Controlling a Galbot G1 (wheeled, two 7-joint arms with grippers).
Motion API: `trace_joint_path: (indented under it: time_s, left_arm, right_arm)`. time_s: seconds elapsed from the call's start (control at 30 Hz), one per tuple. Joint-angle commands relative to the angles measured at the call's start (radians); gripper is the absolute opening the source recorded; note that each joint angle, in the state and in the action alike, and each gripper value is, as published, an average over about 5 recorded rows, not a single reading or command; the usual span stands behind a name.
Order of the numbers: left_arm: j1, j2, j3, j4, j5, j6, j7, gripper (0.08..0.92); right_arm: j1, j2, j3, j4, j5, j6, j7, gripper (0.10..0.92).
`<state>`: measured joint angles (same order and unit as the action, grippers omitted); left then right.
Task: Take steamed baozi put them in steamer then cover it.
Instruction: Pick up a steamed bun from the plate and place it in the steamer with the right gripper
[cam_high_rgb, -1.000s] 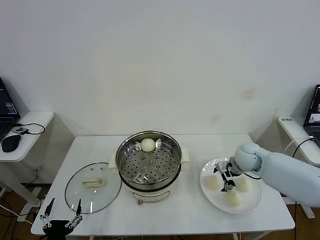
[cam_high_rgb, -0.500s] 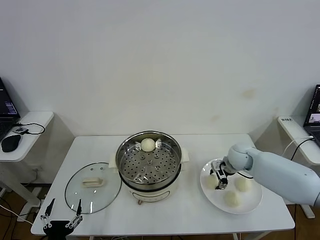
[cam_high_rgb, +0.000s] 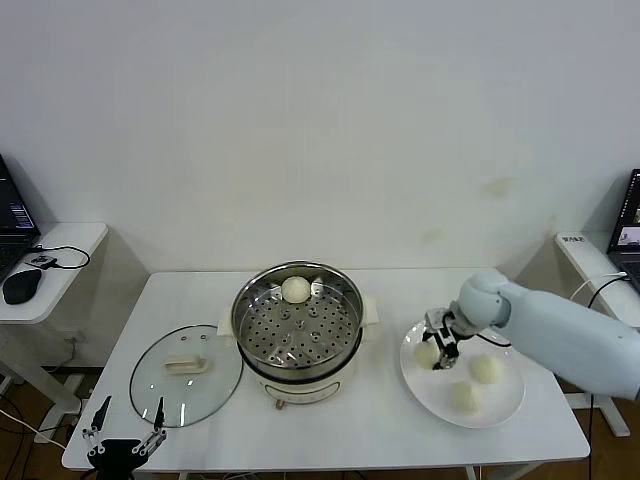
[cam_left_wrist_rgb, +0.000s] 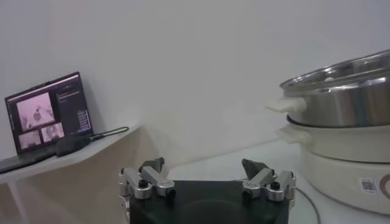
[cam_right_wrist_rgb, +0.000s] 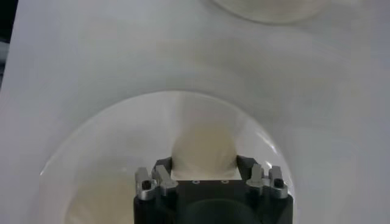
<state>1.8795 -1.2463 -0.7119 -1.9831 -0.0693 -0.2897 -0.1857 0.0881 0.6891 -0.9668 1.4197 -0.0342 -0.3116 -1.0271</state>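
While the right gripper (cam_high_rgb: 441, 352) sits at the left part of the white plate (cam_high_rgb: 505, 405) in the right-centre of the head view, its fingers close around one steamed baozi (cam_high_rgb: 428, 353); the right wrist view shows that cream bun (cam_right_wrist_rgb: 204, 149) filling the space between the two fingers (cam_right_wrist_rgb: 163, 173), so the claw is grasping it. Such a bun is likely light, soft and easily dented, with a smooth skin that may slip or stick, so a gentle squeeze across its widest middle seems the sensible hold, as here.

Two more baozi lie on the same plate, one (cam_high_rgb: 487, 369) to the right and one (cam_high_rgb: 464, 396) lower down, both close enough to be nudged during a lift. A fourth baozi (cam_high_rgb: 295, 290) already rests at the far edge of the perforated tray inside the steamer (cam_high_rgb: 297, 327) at frame centre. The pot's raised steel rim stands between plate and tray and will probably need clearing from above.

The cover (cam_high_rgb: 186, 373) lies flat on the table (cam_high_rgb: 380, 430) at lower left, beside the steamer. The left gripper (cam_high_rgb: 124, 438) hangs idle at the bottom left corner, its fingers spread apart. A laptop (cam_left_wrist_rgb: 46, 113) sits on a side shelf.
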Motion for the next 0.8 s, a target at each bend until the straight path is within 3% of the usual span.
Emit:
trace_joint_path:
  time_s: [0.03, 0.37, 0.6, 0.8]
  left_arm:
    - [-0.005, 0.005, 0.003, 0.001, -0.002, 0.001, 0.001, 0.823]
    - [-0.036, 0.018, 0.014, 0.015, -0.015, 0.005, 0.004, 0.823]
    - [-0.04, 0.026, 0.004, 0.016, -0.031, 0.006, 0.006, 0.823]
    - [-0.032, 0.025, -0.015, 0.009, -0.045, 0.005, 0.008, 0.823]
  right_arm:
    - [0.332, -0.044, -0.144, 0.093, 0.159, -0.022, -0.065, 0.653]
    - [0.741, 0.123, -0.32, 0.13, 0.414, -0.113, -0.028, 0.662]
    - [0.703, 0.375, -0.316, 0.073, 0.569, -0.228, 0.098, 0.664]
    - [0.578, 0.56, -0.323, -0.024, 0.61, -0.292, 0.164, 0.667]
